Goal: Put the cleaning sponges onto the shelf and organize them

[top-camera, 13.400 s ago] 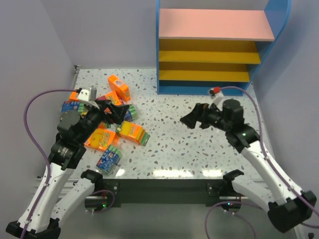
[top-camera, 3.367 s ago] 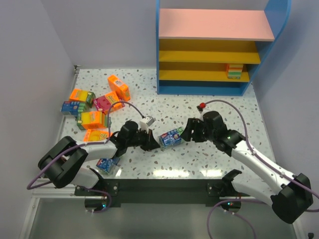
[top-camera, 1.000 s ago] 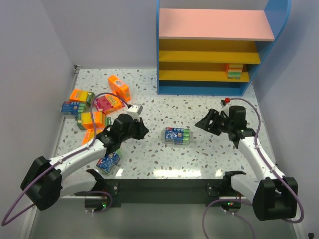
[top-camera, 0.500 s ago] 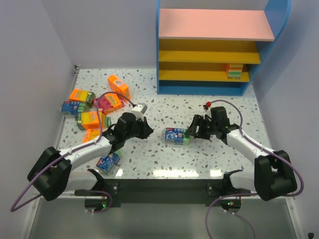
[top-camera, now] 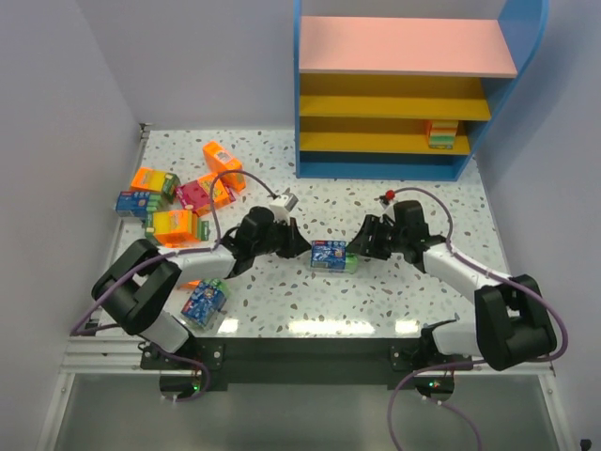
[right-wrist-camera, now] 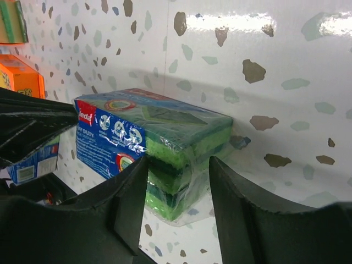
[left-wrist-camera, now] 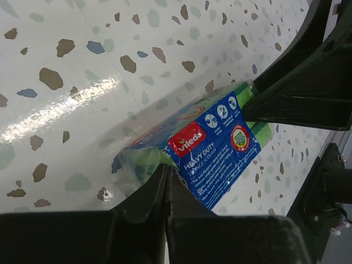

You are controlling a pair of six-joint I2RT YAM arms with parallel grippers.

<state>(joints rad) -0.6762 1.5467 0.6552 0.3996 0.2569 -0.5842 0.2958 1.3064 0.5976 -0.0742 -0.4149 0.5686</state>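
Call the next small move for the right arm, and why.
Probably close the right gripper on the blue pack: its open fingers straddle the pack's green end, while the shut left gripper seems to butt the other end, so the pack shouldn't slide.

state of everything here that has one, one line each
blue sponge pack: lying flat on the table, between the two grippers
left gripper: shut, tip against one end of the blue pack
right gripper: open, fingers either side of the pack's green end
shelf: holds one pack
orange pack: standing on a yellow tier, right end
loose packs: scattered on the table's left side, not shelved
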